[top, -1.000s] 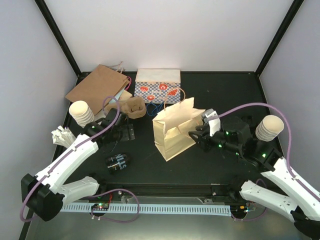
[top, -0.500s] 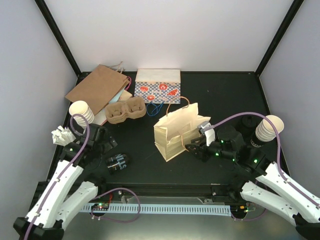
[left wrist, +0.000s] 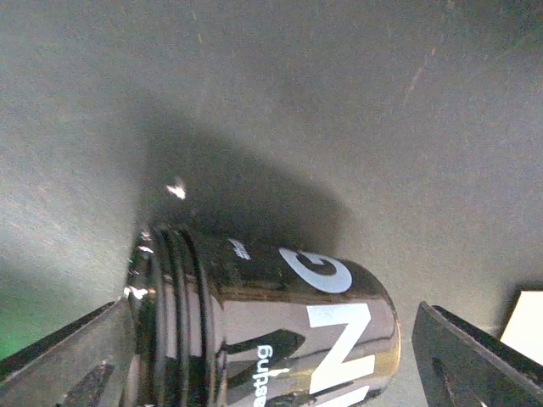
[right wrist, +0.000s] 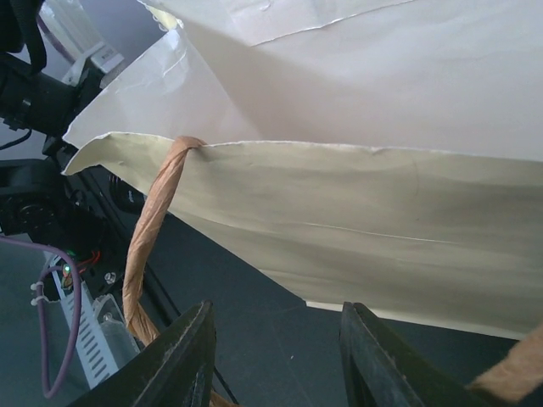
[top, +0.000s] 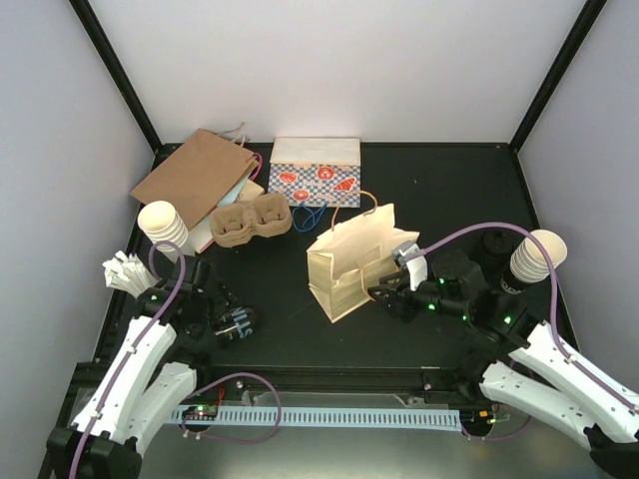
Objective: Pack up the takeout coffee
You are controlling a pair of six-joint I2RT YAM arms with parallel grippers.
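Note:
The takeout coffee (top: 238, 323) lies on its side at the near left. It looks like a glossy dark cup (left wrist: 288, 339) with white lettering and a ribbed black lid end. My left gripper (top: 213, 312) is down over it and open. In the left wrist view one of its fingers (left wrist: 59, 360) shows on each side of the cup, apart from it. My right gripper (top: 384, 294) is at the near right edge of the cream paper bag (top: 349, 264). Its jaws stand apart with only bare table between them (right wrist: 280, 365). The bag's twisted brown handle (right wrist: 157, 220) hangs beside its left finger.
A brown cup carrier (top: 250, 220) sits behind the coffee, with a flat brown bag (top: 195, 175) and a patterned box (top: 315, 170) at the back. Lidless cup stacks stand at the left (top: 163, 225) and right (top: 536, 254). White napkins (top: 122, 271) lie at the left edge.
My left arm pulled back from the cup carrier toward the near edge and came down over the lying coffee. My right gripper moved slightly nearer and left, and the cream bag's base stayed in place.

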